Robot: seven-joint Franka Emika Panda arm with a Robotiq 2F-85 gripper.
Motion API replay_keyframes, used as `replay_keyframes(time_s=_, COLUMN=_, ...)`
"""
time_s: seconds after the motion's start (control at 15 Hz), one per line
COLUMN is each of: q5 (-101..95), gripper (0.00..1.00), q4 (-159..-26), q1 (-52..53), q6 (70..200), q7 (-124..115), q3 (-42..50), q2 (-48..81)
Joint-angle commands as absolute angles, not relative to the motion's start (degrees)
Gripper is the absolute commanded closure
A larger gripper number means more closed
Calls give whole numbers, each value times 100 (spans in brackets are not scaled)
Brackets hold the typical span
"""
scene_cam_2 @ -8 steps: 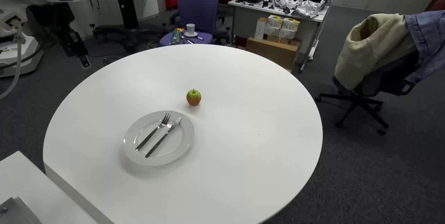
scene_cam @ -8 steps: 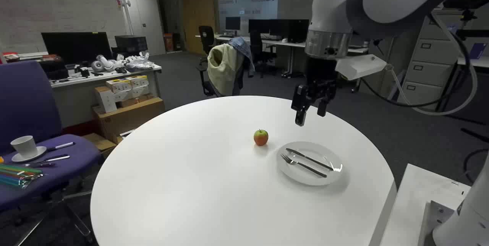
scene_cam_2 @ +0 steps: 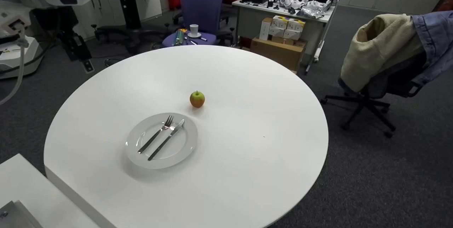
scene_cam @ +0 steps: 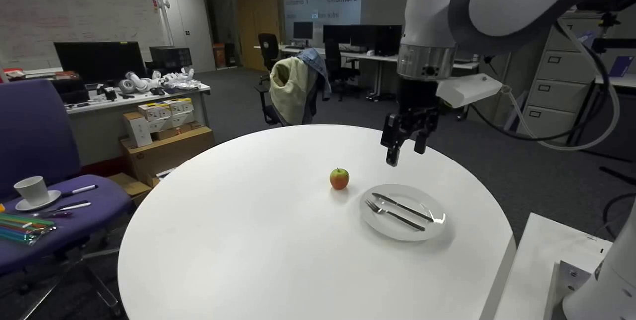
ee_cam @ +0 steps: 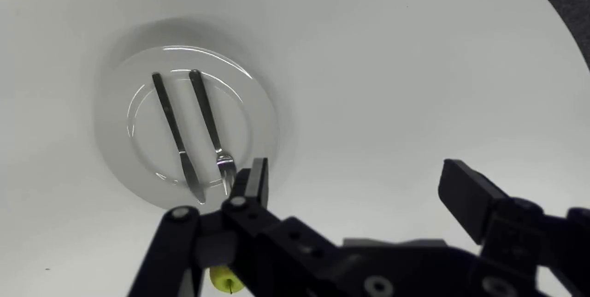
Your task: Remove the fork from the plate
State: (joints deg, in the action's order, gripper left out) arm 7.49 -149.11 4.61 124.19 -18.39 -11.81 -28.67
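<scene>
The fork (ee_cam: 211, 126) lies on the white plate (scene_cam_2: 191, 139), side by side with the knife (ee_cam: 176, 134), and there is a thin gap between them. The fork's teeth are at the end nearer the apple (scene_cam: 339, 179). The apple is green on top and red below. It stands near the plate but apart from it, on the big round table (scene_cam_2: 247, 150).

The gripper (scene_cam: 406, 152) hangs up in the air, well apart from the plate. In the wrist view its two fingers (ee_cam: 465, 195) are wide apart. There, one finger covers a bit of the plate's edge by the fork's teeth, and the black parts hide some of the apple.

On the purple chair (scene_cam: 35, 126) are a white cup (scene_cam: 32, 190) on a saucer (scene_cam: 39, 202), some pens (scene_cam: 79, 190) and a shiny pack (scene_cam: 20, 225) of coloured sticks.

Far back, big letters on the glass (scene_cam: 323, 6) look like "informatics". More letters there are too blurry to read. The whiteboard (scene_cam: 79, 17) has pale red scribbles, too faint to read. Small boxes (scene_cam_2: 279, 22), white and yellow, sit on a brown box (scene_cam_2: 276, 51). Any print on them is too tiny to tell.
</scene>
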Motion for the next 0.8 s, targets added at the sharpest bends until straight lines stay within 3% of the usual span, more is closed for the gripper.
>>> replay_keyframes(time_s=0.0, q5=632, gripper=0, q4=-15194, q1=337, q6=12621, q7=-1604, q3=-900, q2=-2843)
replay_keyframes(time_s=0.73, q5=-428, gripper=0, q4=-15584, q1=-103, q6=12995, q7=21, q3=-81, q2=-2027)
